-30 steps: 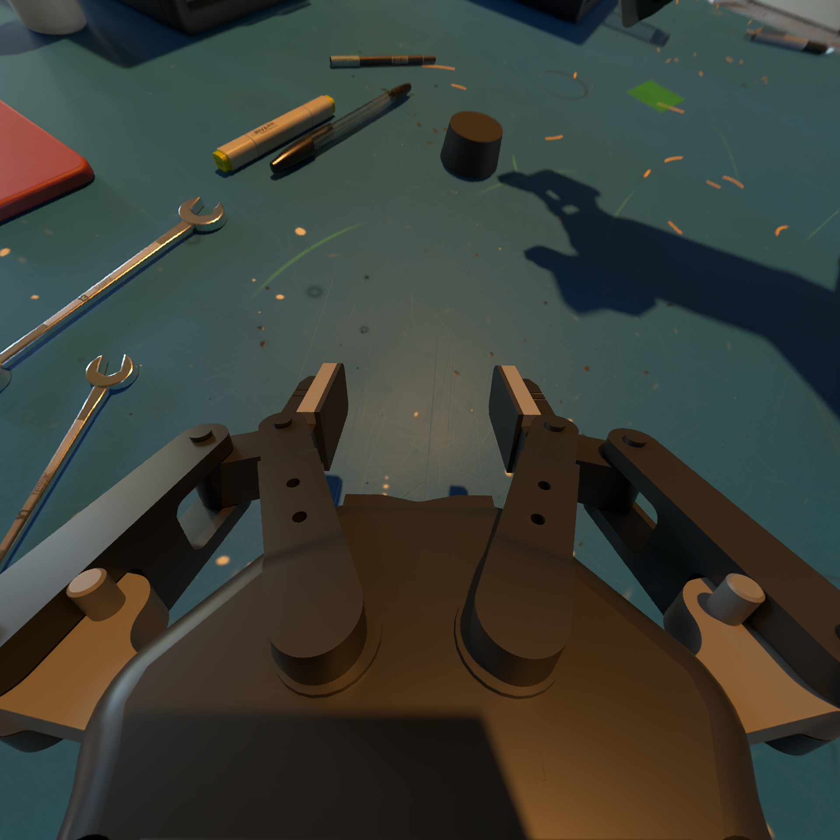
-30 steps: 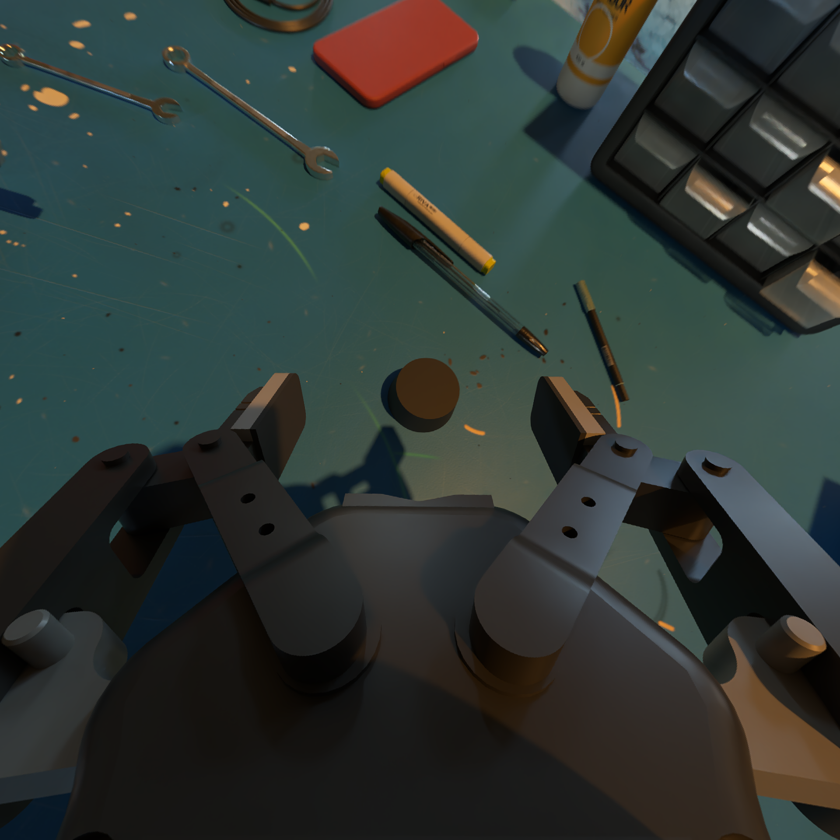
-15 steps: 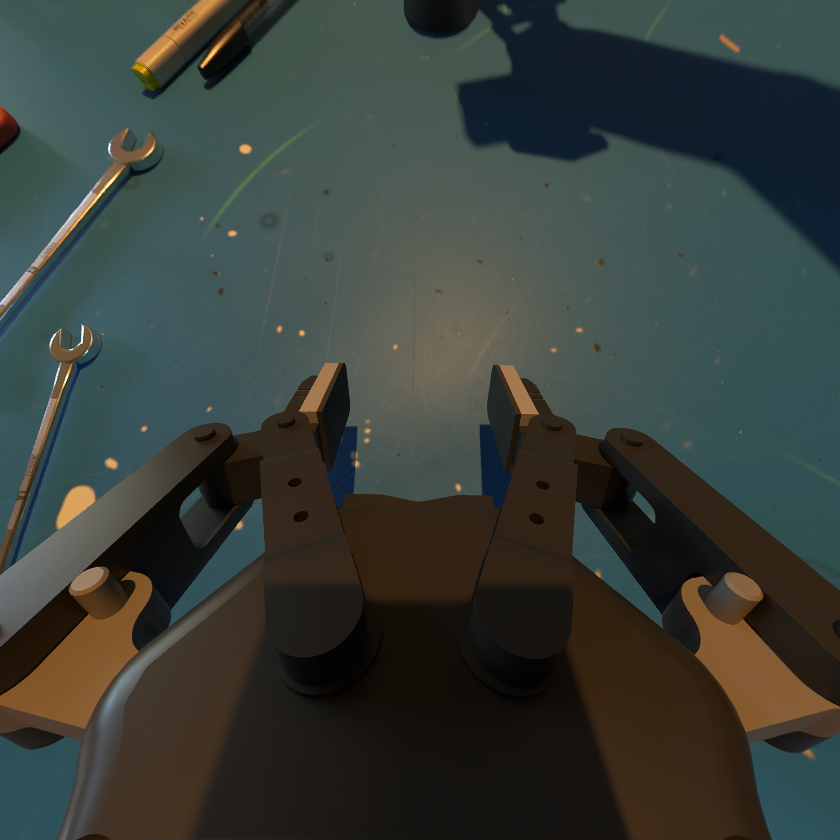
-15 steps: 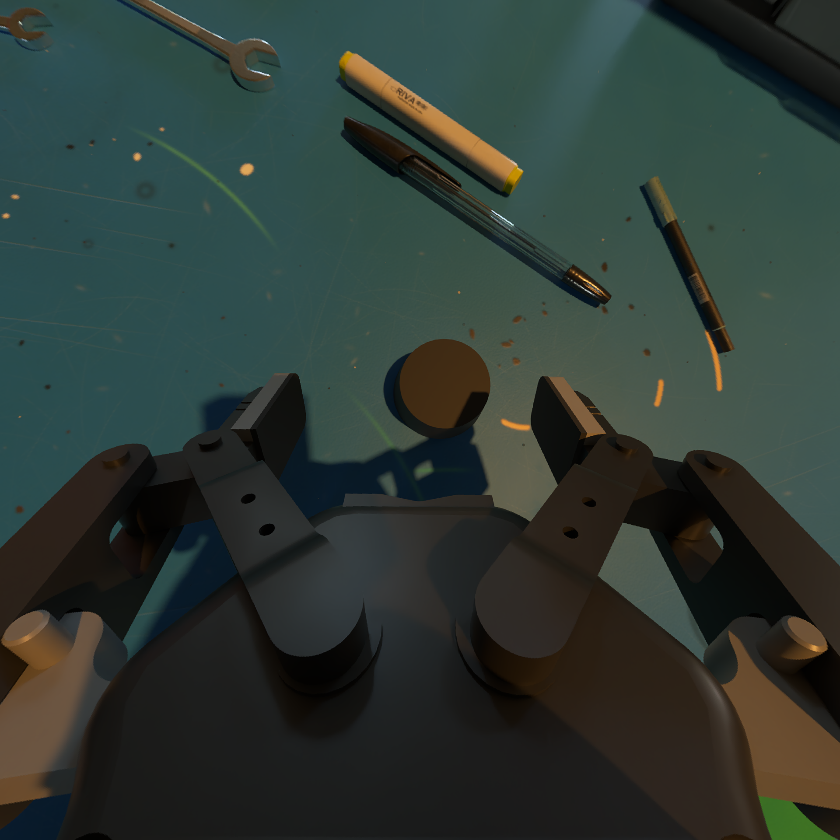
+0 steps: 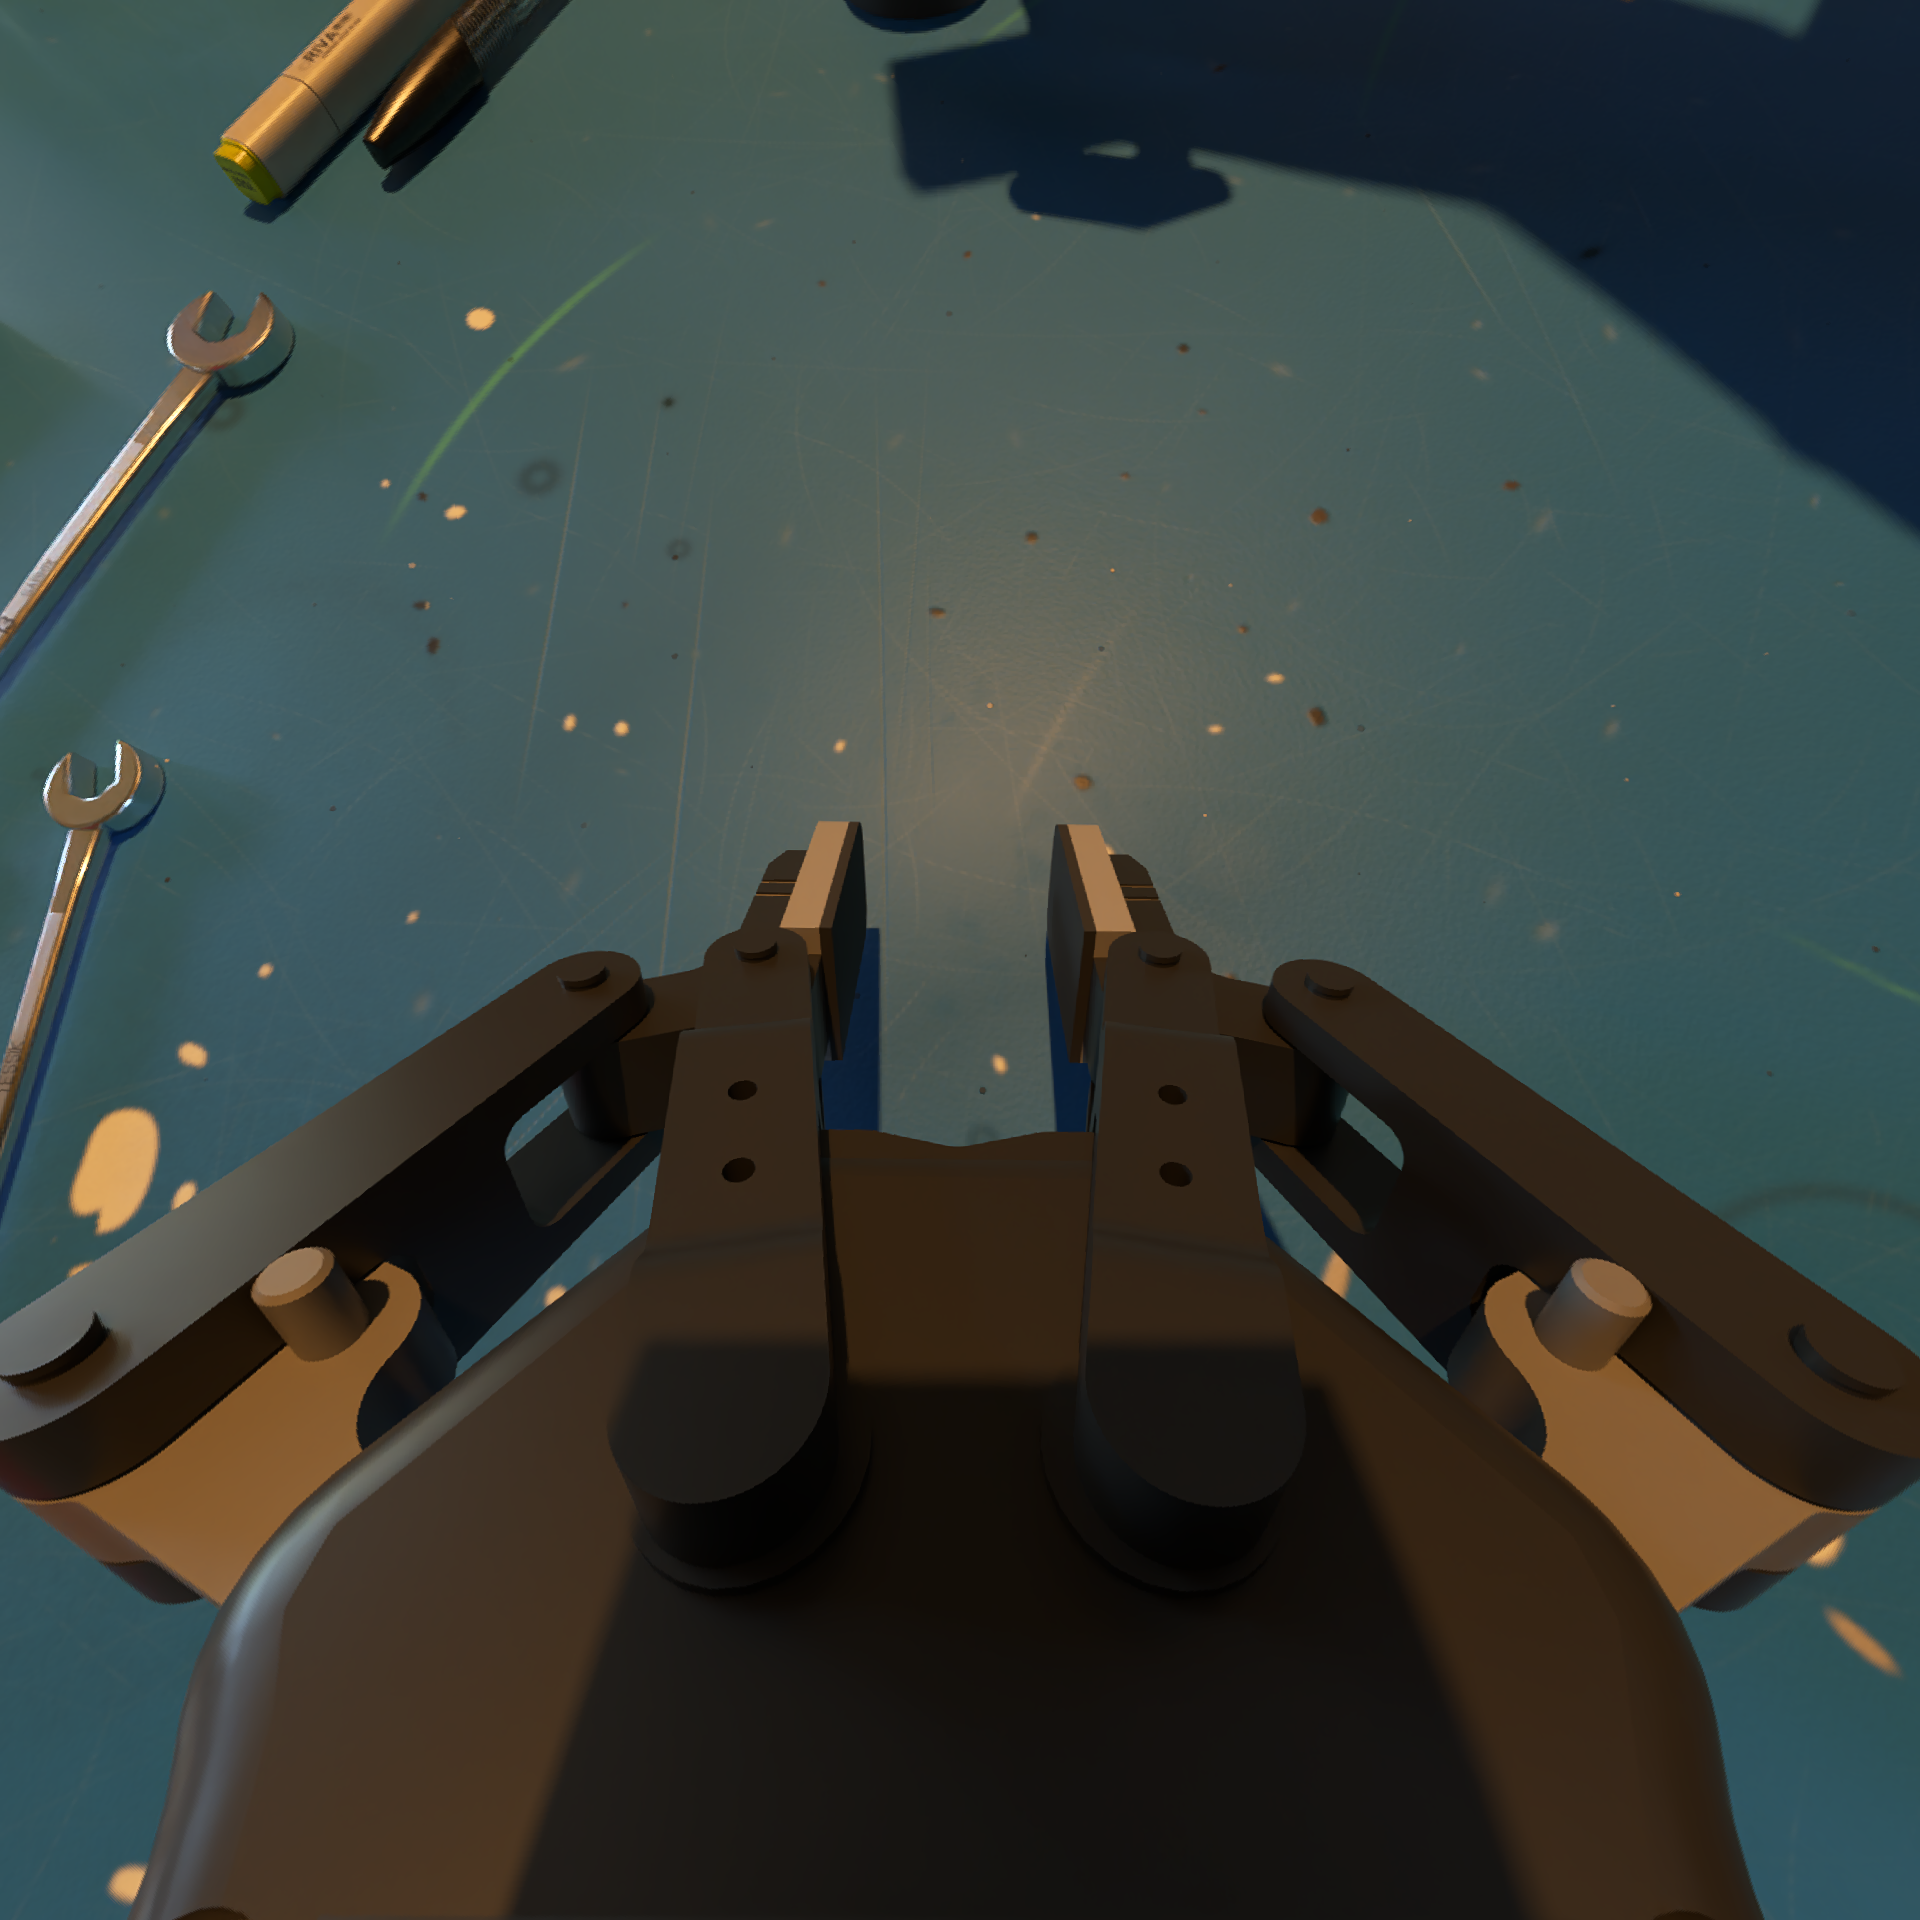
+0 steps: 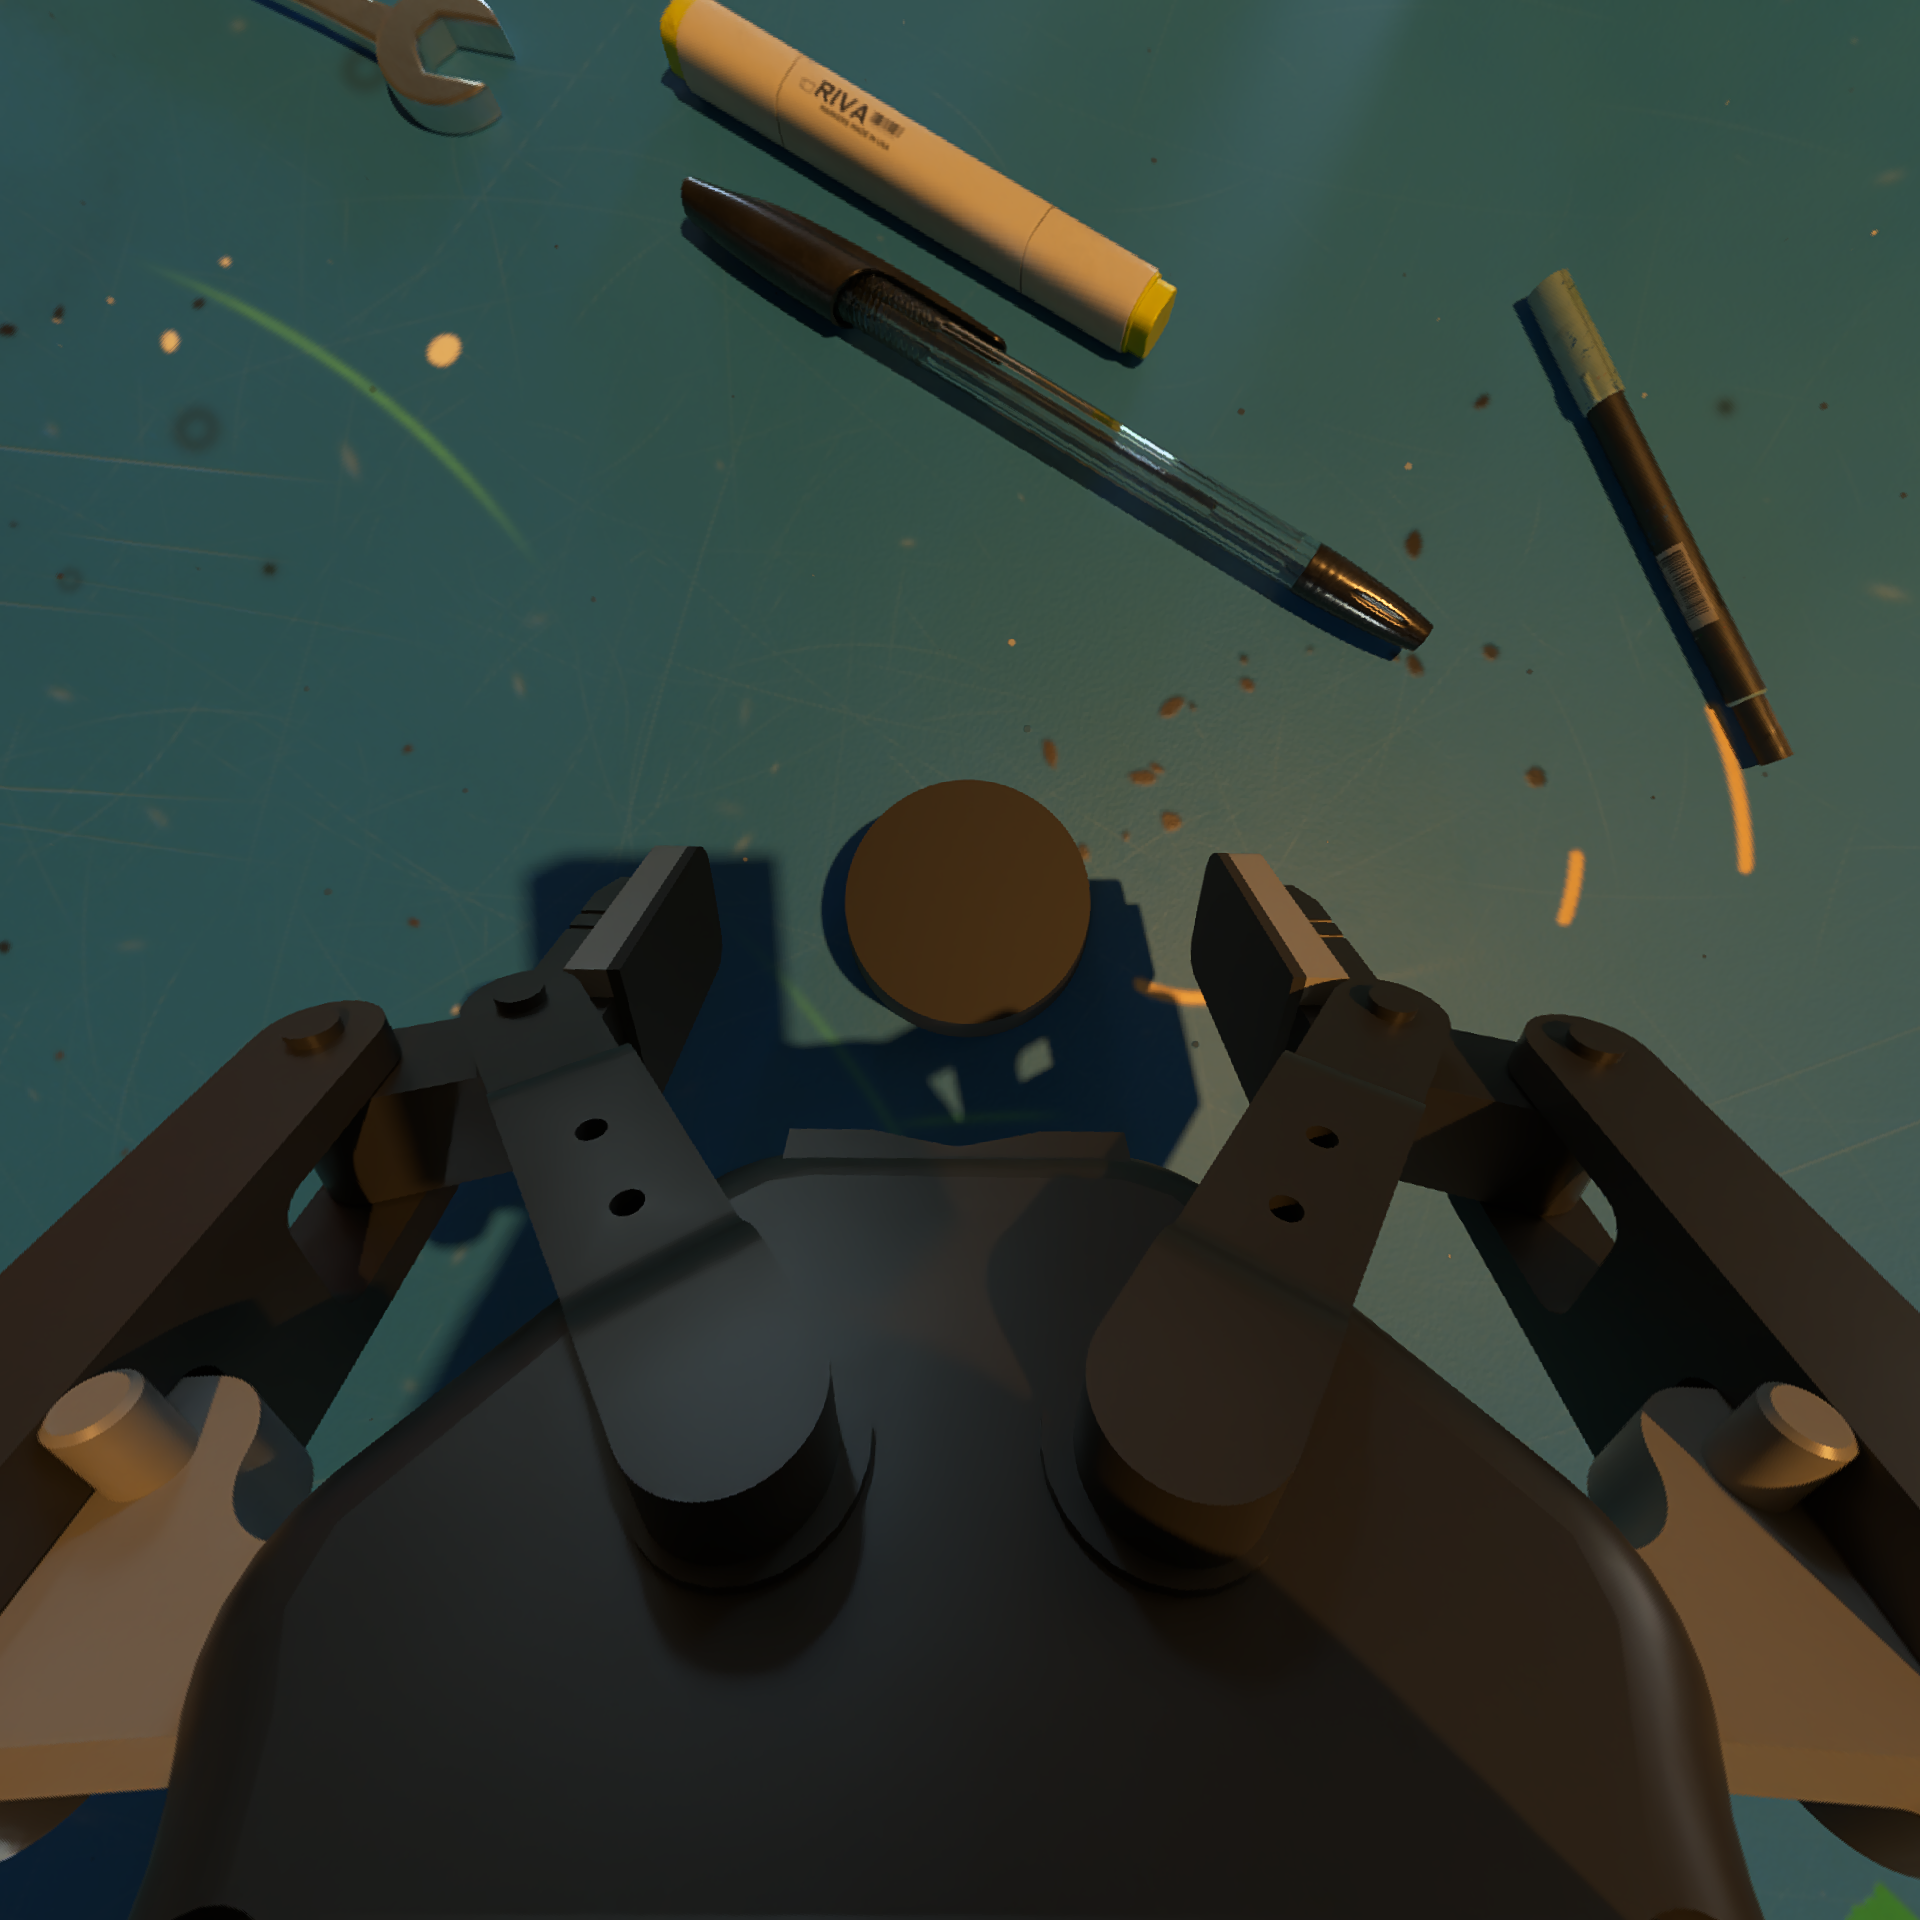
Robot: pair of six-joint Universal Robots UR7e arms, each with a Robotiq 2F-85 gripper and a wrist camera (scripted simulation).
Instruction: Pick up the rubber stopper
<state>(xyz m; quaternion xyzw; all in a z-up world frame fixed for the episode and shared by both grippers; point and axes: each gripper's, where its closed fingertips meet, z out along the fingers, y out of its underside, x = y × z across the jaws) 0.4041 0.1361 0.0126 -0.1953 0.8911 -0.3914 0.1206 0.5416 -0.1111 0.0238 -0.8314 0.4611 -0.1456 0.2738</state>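
Observation:
The rubber stopper [image 6: 966,904] is a dark brown round plug standing upright on the teal mat, seen from above in the right wrist view. My right gripper [image 6: 951,894] is wide open and hangs over it, one finger on each side, neither touching it. In the left wrist view only a sliver of the stopper [image 5: 914,8] shows at the top edge. My left gripper [image 5: 954,868] is empty over bare mat, far from the stopper, its fingers standing a narrow gap apart.
A cream marker with a yellow end [image 6: 914,171], a clear ballpoint pen [image 6: 1049,405] and a thin dark pen [image 6: 1652,509] lie beyond the stopper. A wrench head [image 6: 436,52] shows at the top left. Two wrenches [image 5: 135,447] [image 5: 62,914] lie left of the left gripper.
My right gripper has come down closer over the stopper, which now sits between its fingers. My left gripper has drawn back from the stopper and its fingers have narrowed.

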